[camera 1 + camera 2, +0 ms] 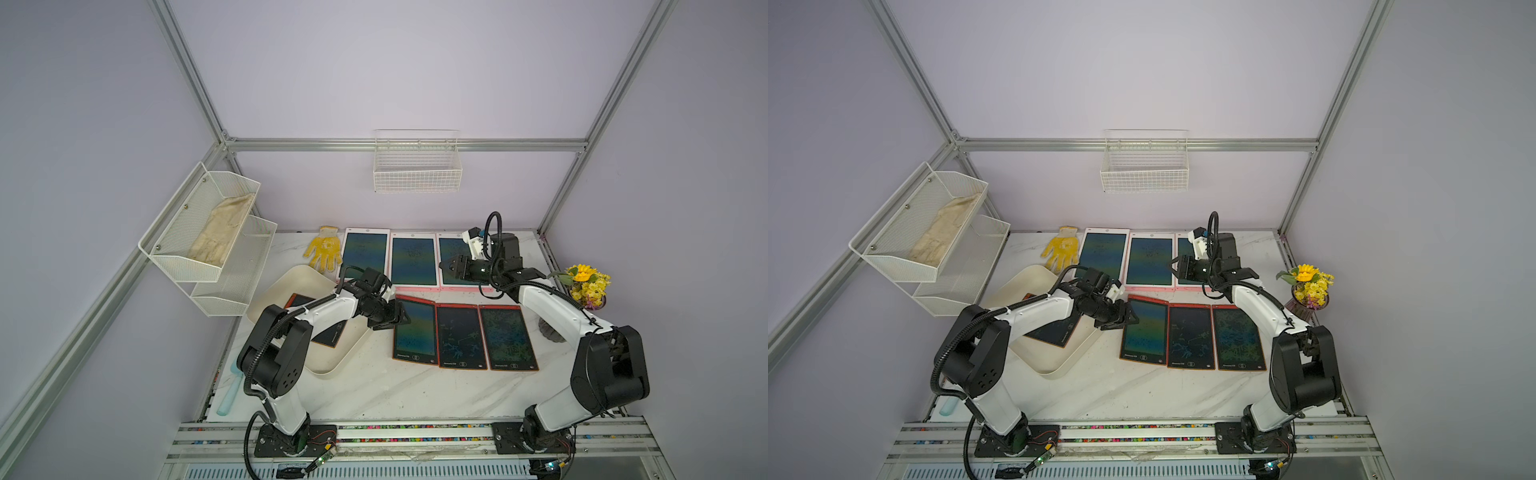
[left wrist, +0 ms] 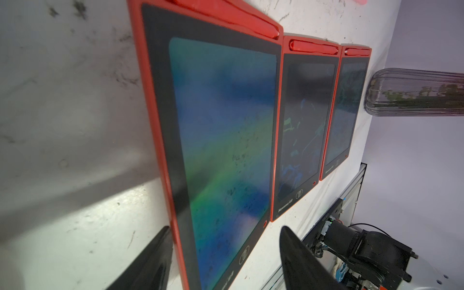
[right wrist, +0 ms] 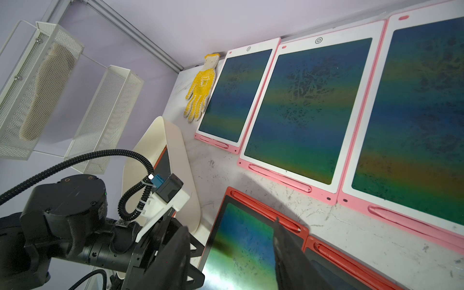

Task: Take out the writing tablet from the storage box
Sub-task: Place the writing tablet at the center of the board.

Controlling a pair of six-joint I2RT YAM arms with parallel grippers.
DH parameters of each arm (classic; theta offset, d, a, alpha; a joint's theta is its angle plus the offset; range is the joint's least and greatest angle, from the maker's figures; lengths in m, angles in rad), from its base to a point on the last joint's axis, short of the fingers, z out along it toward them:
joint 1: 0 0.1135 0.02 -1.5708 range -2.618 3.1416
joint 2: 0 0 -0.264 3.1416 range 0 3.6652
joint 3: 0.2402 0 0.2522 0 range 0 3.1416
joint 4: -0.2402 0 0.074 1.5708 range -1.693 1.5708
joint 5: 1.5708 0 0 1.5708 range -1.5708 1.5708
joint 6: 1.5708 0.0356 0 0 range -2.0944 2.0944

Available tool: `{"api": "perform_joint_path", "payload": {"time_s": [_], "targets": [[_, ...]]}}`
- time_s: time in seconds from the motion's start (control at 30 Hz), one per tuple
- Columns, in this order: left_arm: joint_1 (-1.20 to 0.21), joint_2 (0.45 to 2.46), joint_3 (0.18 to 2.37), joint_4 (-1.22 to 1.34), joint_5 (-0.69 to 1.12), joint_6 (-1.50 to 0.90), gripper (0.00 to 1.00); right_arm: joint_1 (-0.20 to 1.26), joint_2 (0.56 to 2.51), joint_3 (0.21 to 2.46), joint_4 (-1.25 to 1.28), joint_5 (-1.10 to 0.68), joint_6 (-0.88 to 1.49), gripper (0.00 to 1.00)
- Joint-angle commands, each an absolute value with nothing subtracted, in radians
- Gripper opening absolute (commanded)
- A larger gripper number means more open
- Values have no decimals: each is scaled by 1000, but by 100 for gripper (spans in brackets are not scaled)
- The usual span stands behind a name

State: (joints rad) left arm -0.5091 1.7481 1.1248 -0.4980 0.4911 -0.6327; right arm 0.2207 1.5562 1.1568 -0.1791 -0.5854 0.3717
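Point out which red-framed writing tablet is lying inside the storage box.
The red tablet partly hidden under the left arm lies in the cream storage box; the other three red tablets lie in a row on the table, outside it.

Table (image 1: 374,390), 12 o'clock = far wall.
- Storage box (image 1: 307,278) at 9 o'clock. One writing tablet (image 1: 332,334) lies in it, partly under the left arm.
- Back row of three tablets (image 1: 414,259) at 12 o'clock, side by side along the far edge.
- Glove (image 1: 324,249) just beside that row's 9 o'clock end, behind the box.
- Front row of three tablets (image 1: 460,336) at centre, side by side.
- Flower vase (image 1: 588,286) at 3 o'clock, at the table edge.
- Two-tier shelf (image 1: 245,282) on the side wall beyond 9 o'clock, with a fabric piece (image 1: 222,232) in the upper tier.
- Wire basket (image 1: 417,178) on the back wall above 12 o'clock.
- Left gripper (image 1: 401,318) at the front row's 9 o'clock edge.
- Right gripper (image 1: 446,266) over the back row's 3 o'clock end.
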Motion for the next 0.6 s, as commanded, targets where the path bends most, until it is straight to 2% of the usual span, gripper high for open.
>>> {"api": "perform_joint_path", "payload": {"time_s": [0.0, 0.13, 0.37, 0.57], "targets": [[-497, 1757, 1163, -634, 389, -619, 67, 225, 1568, 1151, -167, -597, 350, 55], [-497, 1755, 1168, -648, 383, -619, 67, 225, 1572, 1153, -165, -575, 354, 61], [-499, 1685, 1164, -656, 413, -612, 67, 238, 1599, 1173, -162, -564, 347, 61], [-502, 1511, 1135, -682, 383, -636, 69, 364, 1704, 1282, -208, -500, 310, 59]]}}
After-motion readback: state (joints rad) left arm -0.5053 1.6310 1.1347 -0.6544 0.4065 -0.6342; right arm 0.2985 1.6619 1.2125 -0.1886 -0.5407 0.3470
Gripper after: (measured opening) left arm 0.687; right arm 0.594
